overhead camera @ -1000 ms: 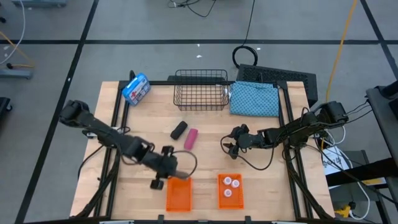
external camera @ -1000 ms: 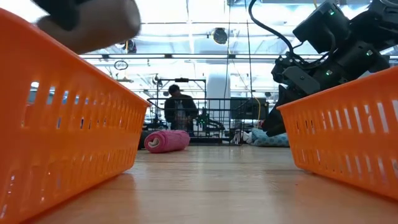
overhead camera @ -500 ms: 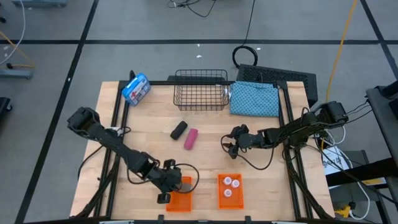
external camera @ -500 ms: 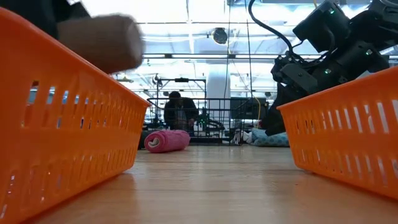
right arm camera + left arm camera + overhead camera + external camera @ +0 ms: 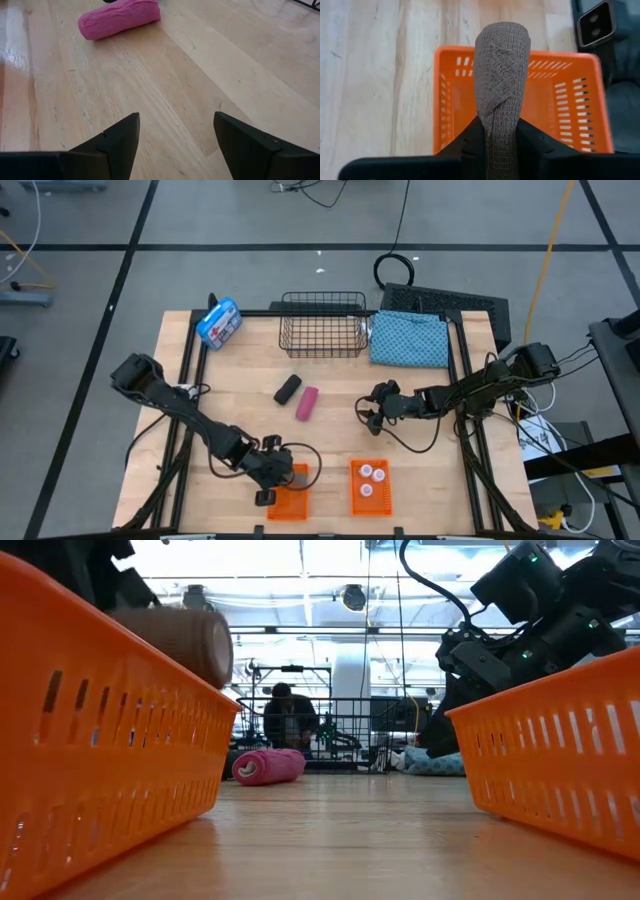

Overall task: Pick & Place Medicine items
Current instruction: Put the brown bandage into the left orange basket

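Note:
A brown bandage roll (image 5: pixel 501 70) sticks out from my left gripper (image 5: pixel 500 134), which is shut on it over the left orange basket (image 5: pixel 290 495). The low view shows the roll (image 5: pixel 178 640) just above that basket's rim (image 5: pixel 110 630). A pink roll (image 5: pixel 307 403) and a black roll (image 5: pixel 288 388) lie on their sides at mid-table. Three white bottles (image 5: pixel 369 477) stand in the right orange basket (image 5: pixel 368 500). My right gripper (image 5: pixel 366 413) hangs open to the right of the pink roll (image 5: pixel 119 19), touching nothing. My left gripper pinches the brown roll's near end (image 5: pixel 500 122) between its two fingers (image 5: pixel 472 142). The fingers slant downward from the table's left side, and the roll lies along them, its free end pointing ahead. The roll is lifted clear, over the orange basket's inside.
At the far edge a wire basket (image 5: pixel 322 323) stands between a blue-and-white package (image 5: pixel 219 323) on its left and a blue patterned cloth (image 5: pixel 410 338) on its right. Bare wood lies between the two orange baskets. A person (image 5: pixel 288 718) shows in the room behind.
My left gripper has carried the brown roll toward the table's near edge and down, from above the basket's far side to just over its rim, rolling a little at the wrist. It stays shut on the roll.

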Tool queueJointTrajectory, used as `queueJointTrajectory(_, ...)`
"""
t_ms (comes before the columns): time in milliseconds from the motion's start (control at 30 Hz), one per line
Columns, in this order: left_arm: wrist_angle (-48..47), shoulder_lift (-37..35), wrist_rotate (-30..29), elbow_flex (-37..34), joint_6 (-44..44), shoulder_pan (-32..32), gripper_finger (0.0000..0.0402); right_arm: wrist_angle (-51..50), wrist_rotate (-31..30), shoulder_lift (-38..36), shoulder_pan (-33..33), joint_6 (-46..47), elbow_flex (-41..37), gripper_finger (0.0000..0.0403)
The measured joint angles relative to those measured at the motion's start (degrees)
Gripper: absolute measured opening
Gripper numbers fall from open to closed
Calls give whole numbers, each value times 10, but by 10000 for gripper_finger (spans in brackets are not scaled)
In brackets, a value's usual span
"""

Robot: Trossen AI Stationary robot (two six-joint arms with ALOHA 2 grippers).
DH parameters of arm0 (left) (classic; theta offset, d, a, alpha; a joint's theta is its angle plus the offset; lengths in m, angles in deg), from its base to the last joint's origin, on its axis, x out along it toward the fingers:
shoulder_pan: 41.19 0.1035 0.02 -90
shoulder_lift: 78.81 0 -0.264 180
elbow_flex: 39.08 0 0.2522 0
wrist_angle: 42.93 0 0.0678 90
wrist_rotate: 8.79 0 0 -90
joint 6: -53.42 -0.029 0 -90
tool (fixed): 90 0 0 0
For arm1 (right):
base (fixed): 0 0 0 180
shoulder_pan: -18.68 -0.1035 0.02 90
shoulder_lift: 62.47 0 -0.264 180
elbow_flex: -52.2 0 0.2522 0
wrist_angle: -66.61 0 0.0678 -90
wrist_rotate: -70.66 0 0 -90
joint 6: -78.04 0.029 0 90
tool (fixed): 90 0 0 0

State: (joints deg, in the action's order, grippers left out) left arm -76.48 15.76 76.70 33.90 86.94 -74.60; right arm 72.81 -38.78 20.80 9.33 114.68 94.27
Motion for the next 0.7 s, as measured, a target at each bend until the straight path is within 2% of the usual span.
queueJointTrajectory(267, -2, 5, 1, 0, 0, 1, 75, 0, 0, 0, 0, 0, 0, 244)
queueJointTrajectory(433, -14, 3, -13, 0, 4, 1, 61, 0, 0, 0, 0, 0, 0, 244)
queueJointTrajectory(700, -18, 5, -12, 0, 18, 1, 68, 0, 0, 0, 0, 0, 0, 244)
